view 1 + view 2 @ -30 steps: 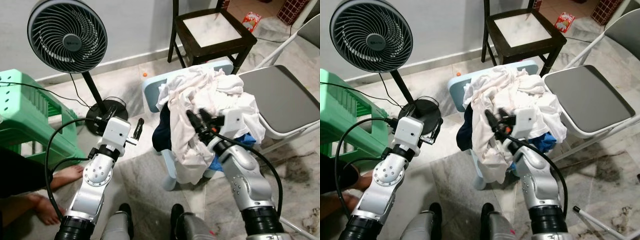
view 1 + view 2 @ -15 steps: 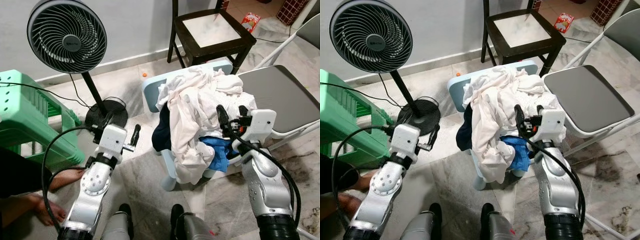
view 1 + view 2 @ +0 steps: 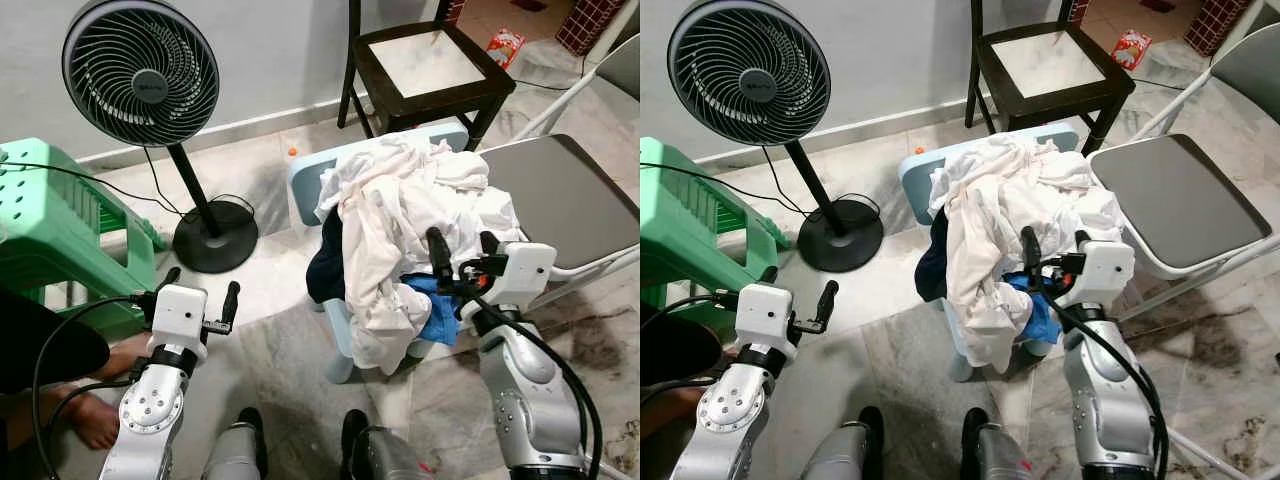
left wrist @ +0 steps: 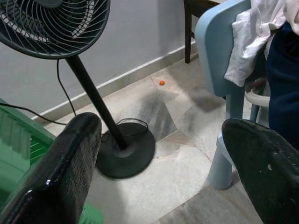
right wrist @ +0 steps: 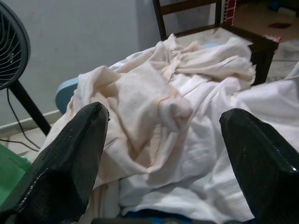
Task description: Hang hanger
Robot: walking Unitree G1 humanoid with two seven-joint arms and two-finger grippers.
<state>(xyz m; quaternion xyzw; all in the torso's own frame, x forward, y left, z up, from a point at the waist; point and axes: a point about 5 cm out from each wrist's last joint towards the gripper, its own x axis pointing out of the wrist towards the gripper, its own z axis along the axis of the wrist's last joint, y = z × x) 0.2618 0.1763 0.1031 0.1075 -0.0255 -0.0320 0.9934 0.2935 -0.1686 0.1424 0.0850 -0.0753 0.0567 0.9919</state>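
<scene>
White clothes and a blue cloth heap on a pale blue chair. The fan is black, the stool green, the floor grey-veined marble.

We cannot make out a hanger. We see a pile of white clothes heaped on a light blue plastic chair, with a blue garment hanging at its front edge.
</scene>
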